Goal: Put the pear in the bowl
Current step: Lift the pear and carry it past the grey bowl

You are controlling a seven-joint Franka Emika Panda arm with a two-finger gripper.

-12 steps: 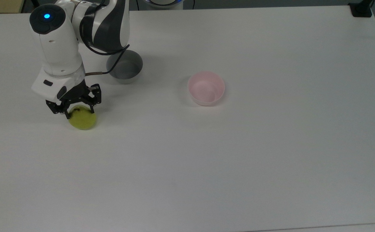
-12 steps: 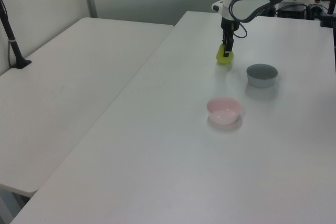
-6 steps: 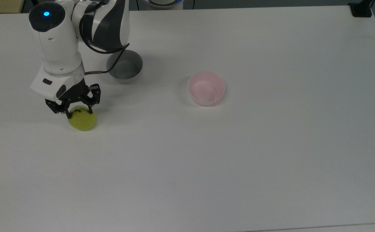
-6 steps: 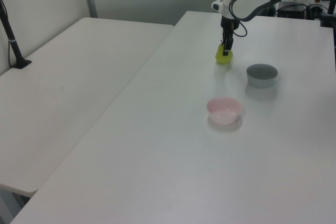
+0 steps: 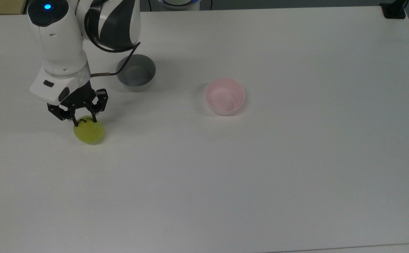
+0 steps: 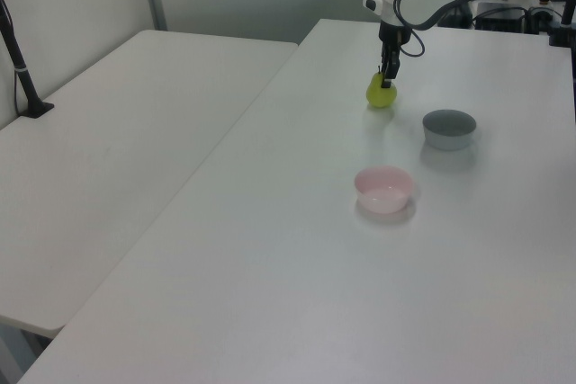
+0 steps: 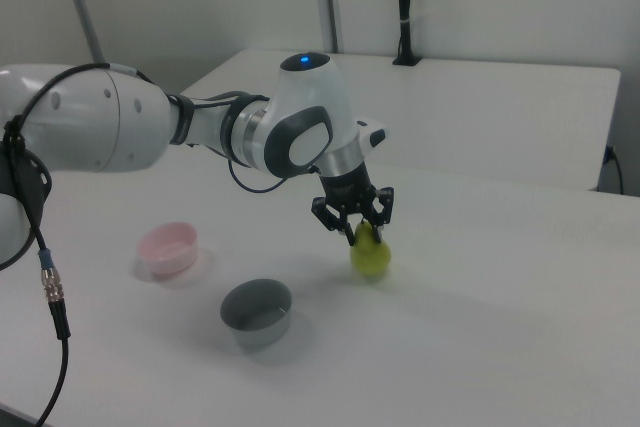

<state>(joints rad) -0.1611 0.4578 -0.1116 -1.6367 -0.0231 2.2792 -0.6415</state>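
Grey bowl [image 5: 136, 72] upright on white table [image 5: 260, 168] — second table [image 6: 99, 159] alongside

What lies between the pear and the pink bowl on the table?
Nothing: in the top view, bare white table separates the pear from the pink bowl; the grey bowl sits off that line.

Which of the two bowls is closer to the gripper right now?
The grey bowl. In the top view it sits just right of the gripper, which is shut on the pear. The pink bowl lies further to the top view's right.
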